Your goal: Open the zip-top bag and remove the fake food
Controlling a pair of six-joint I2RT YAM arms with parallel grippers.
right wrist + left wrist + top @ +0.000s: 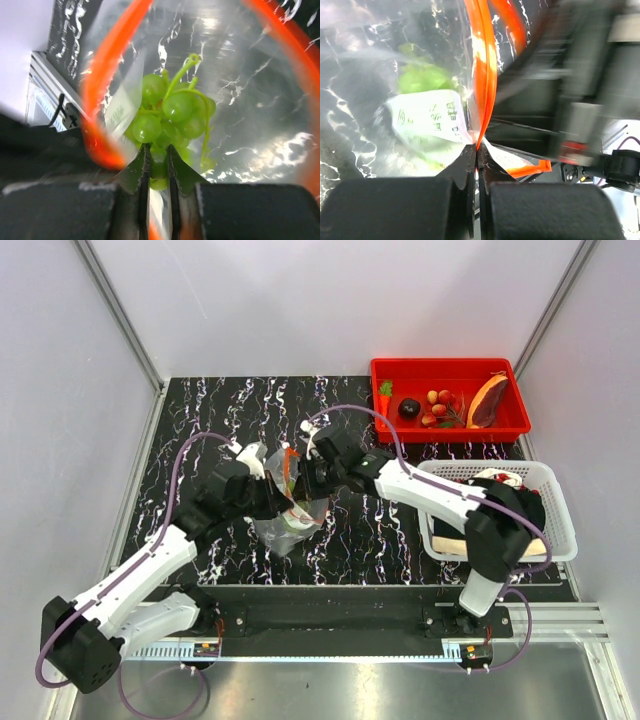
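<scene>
Clear plastic zip-top bag (290, 527): your left gripper (477, 150) clamps its orange-red strip (485, 60); inside it, your right gripper (158, 150) nips green grapes (172, 107).

right claw (158, 149) fills the zip-top bag (285, 532) mouth; green grapes (172, 112) crowd just beyond.

The top view is bright and evenly lit from above, and sharp except for the right arm's blurred elbow. The arms throw only soft, faint shadows on the worktop (200, 410), and the white walls (60, 360) look slightly washed out.

In the left wrist view, white glare streaks the bag (360, 60). The dark parts past it smear into blur, and the left pincer (476, 150) is black and unfocused.

In the right wrist view the grapes (172, 112) are fairly sharp, the zip strip (97, 105) is blurred, and the plastic glints.
</scene>
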